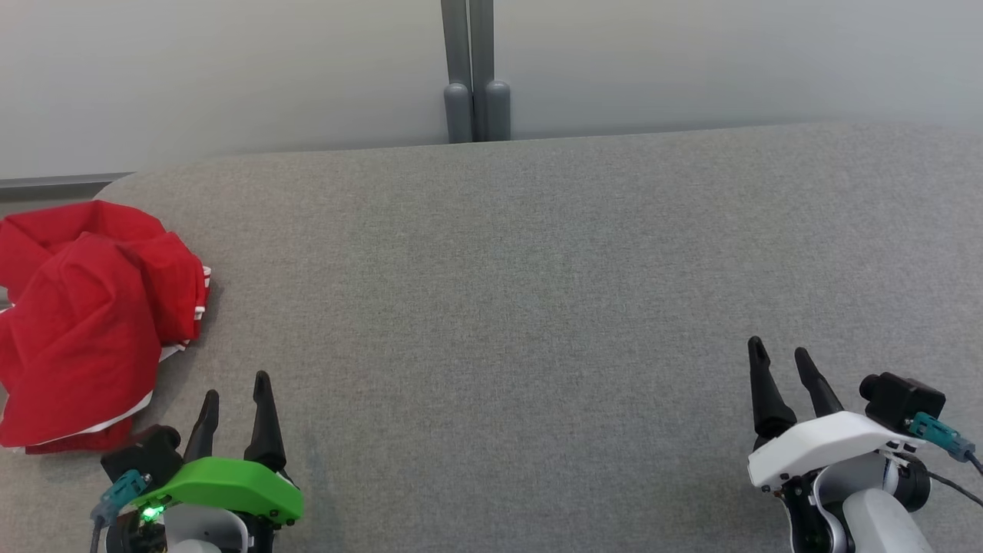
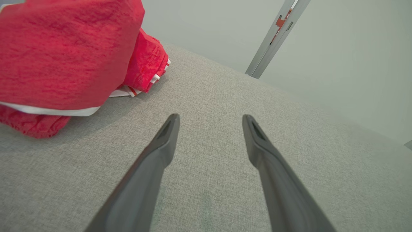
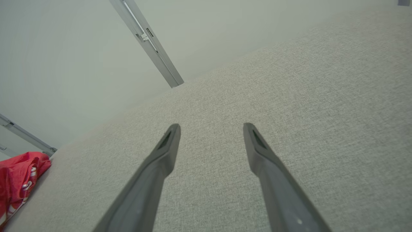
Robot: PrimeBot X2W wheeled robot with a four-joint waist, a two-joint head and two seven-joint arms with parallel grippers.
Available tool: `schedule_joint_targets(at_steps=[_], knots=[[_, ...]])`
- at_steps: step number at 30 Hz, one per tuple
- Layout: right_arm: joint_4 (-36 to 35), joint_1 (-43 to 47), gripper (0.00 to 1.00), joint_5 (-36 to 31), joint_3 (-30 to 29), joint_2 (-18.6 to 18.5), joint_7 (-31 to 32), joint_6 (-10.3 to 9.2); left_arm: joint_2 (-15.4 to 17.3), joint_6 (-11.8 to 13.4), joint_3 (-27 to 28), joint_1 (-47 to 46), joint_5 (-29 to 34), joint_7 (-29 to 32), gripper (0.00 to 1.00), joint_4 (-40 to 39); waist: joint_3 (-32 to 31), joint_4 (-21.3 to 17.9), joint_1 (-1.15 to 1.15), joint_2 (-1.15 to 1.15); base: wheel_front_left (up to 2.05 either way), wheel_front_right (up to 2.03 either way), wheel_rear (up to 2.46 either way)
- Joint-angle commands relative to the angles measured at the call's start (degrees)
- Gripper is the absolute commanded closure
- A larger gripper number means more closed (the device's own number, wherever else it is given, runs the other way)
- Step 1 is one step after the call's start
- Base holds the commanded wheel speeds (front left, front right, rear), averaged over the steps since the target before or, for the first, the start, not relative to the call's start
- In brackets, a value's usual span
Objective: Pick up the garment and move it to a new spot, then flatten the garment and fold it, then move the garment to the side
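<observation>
You have the crumpled red white-trimmed garment (image 1: 84,322) at the grey fabric table's (image 1: 537,269) left edge; left pincer (image 1: 237,385) and right pincer (image 1: 779,347) stand apart, empty.

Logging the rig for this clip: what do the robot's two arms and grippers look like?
Both have two long, dark, tapering fingers. The left gripper has a bright green cover and a small green light; the right gripper has a white cover on a pale grey forearm. Each carries a black camera with a teal plug; a dark cable leaves the right one.
</observation>
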Motion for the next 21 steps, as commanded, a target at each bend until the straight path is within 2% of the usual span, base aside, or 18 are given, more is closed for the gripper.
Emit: schedule_joint_targets(at_steps=[1, 21], knots=[[-0.1, -1.4, 0.00, -1.8, 0.1, -0.2, -0.7, 0.15, 0.6, 0.3, 0.0, -1.9, 1.7, -0.6, 0.00, 0.0, 0.1, 0.0, 0.00, 0.00, 0.00, 0.00, 0.00], [1.4, -1.5, 0.00, -13.3, 0.4, 0.0, -3.4, 0.16, 0.5, 1.8, -0.7, -1.4, 12.1, -3.3, 0.00, 1.1, 0.0, 0.5, 0.00, 0.00, 0.00, 0.00, 0.00]])
